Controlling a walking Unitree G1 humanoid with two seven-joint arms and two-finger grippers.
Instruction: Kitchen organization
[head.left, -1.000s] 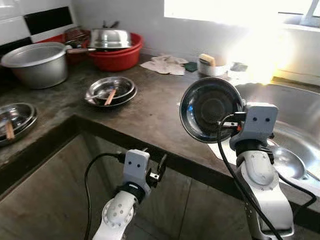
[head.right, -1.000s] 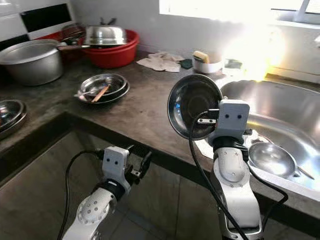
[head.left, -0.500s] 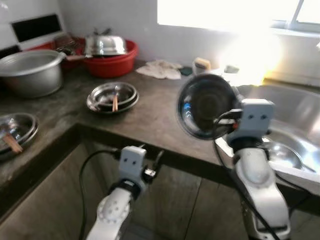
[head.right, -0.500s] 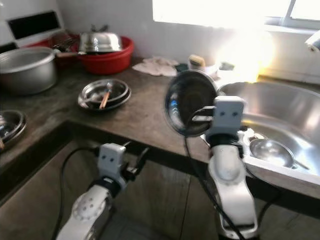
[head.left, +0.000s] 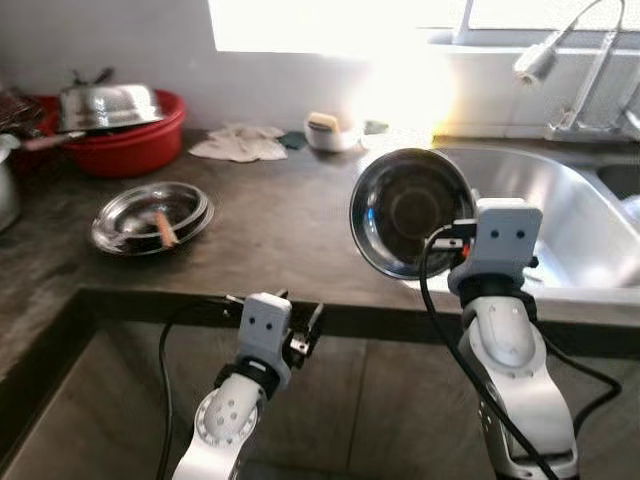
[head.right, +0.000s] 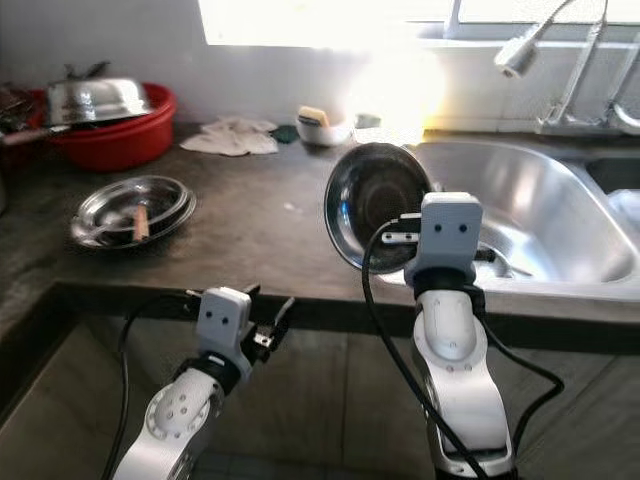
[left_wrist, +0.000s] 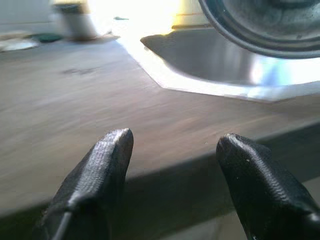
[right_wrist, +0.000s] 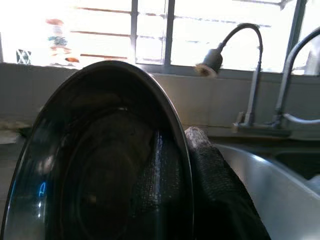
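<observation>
dark stone counter (head.left: 280, 215) | steel sink (head.left: 570, 215) | right claw (right_wrist: 172, 165) holding bowl (head.left: 405, 210)

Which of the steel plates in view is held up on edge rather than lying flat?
The steel plate in the right claw, raised by the sink. The stacked plates on the counter lie flat, a stick across them.

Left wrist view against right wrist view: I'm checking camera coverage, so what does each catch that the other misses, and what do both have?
The left wrist view alone gives the left gripper, fingers apart and empty, low at the dark countertop edge, with a white cup far back.

The right wrist view alone gives the right gripper's fingers clamped on the rim, the taps and the window.

Both show the steel bowl and the sink.
</observation>
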